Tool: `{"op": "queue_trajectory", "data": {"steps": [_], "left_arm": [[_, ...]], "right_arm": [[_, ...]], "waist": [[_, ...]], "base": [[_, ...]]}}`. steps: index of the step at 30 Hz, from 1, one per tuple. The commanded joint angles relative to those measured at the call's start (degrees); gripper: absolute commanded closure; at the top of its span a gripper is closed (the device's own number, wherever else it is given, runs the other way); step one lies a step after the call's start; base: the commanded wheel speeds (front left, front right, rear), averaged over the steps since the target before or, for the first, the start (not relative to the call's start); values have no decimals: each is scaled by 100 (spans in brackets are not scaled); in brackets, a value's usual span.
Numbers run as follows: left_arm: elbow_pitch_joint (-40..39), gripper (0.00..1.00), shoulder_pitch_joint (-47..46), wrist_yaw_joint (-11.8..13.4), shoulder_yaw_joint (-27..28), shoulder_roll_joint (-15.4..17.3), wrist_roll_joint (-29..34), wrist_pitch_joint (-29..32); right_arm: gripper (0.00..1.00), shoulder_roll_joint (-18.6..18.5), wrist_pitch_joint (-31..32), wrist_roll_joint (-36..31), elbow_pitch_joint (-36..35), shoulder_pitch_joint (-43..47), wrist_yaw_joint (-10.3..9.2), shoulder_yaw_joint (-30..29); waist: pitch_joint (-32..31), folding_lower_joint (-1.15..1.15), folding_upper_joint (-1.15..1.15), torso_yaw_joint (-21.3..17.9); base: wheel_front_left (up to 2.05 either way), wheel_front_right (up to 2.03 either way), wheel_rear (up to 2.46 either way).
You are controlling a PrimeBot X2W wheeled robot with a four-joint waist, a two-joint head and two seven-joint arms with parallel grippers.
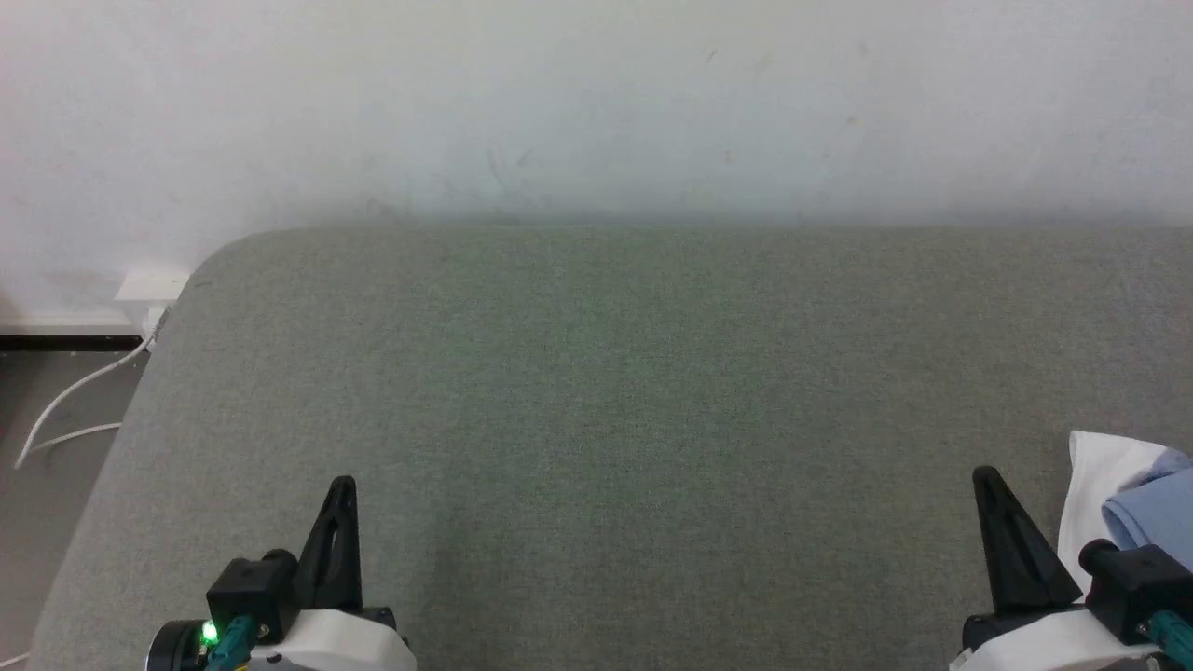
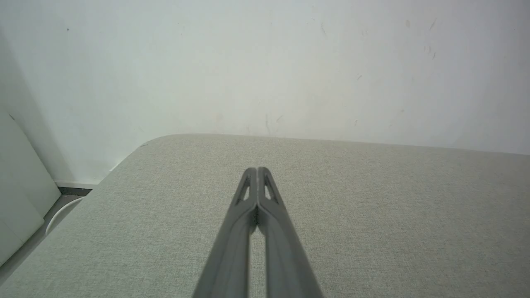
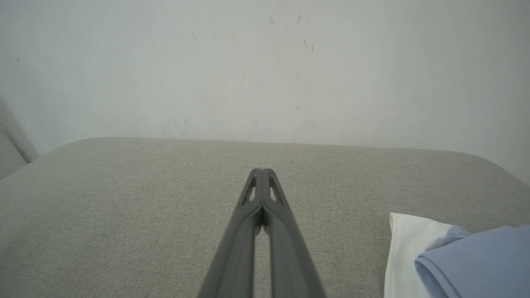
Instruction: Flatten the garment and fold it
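Head view, wall (image 1: 596, 102): pale and scuffed, across the top of the frame.
Desk (image 1: 596, 401): grey fabric top with a rounded corner at upper left; its middle is bare, which looks like the best spot for spreading.
Garment (image 1: 1142, 508): bunched in the lower right corner of the frame, a blue fold over a white part, cut off by the edge. In the right wrist view it lies at lower right (image 3: 476, 260).
Right fingers (image 3: 234, 244): clenched tip to tip on nothing, just left of the garment, not touching it.
Left fingers (image 2: 232, 240): clenched and empty, at lower left of the head view, well apart from the garment.
Step, as I judge it: flattening not yet begun; fetch the garment first.
Doing it well: part the right fingers before reaching, pinch one layer at an edge rather than the heap, draw it to frame centre, then bring the left fingers across for a second hold.
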Motion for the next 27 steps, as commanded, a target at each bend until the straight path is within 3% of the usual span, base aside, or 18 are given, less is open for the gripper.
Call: {"op": "queue_trajectory", "data": {"steps": [1,27], "left_arm": [[-47,100,-38,-34,27,-30,86,47],[-191,100,-110,-94,113,-140,326,339]], "right_arm": [[100,4,23,-47,28,-99,-1,23],[100,8,143,-172,151,-315,-4,90]], "waist": [[1,0,0,-2],[13,0,0,-27]], "base": [[0,0,0],[0,0,0]]}}
